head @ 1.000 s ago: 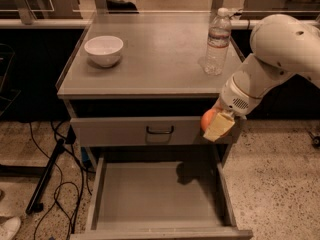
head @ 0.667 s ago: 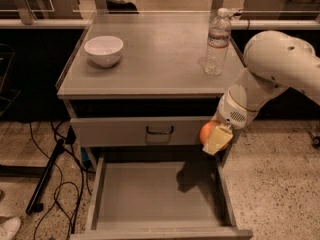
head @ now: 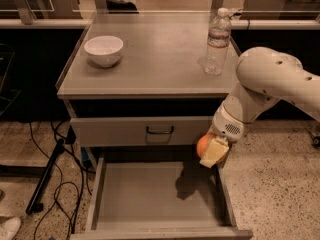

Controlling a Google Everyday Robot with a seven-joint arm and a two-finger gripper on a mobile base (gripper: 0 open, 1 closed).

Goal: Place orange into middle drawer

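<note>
The gripper (head: 212, 153) is clamped on the orange (head: 203, 145), holding it in the air over the right rear corner of the open drawer (head: 150, 196), not touching its floor. Up on the cabinet (head: 160, 66) stand a bowl (head: 103, 49) at left and a bottle (head: 218, 42) at right, well apart.

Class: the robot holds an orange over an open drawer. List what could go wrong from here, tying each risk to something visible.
1. The pincer holds the orange close to the right wall of the open drawer; released here, it might hit that wall and bounce out.
2. The drawer floor is flat, so the orange may roll.
3. The arm is near the water bottle; a swing could topple it.
</note>
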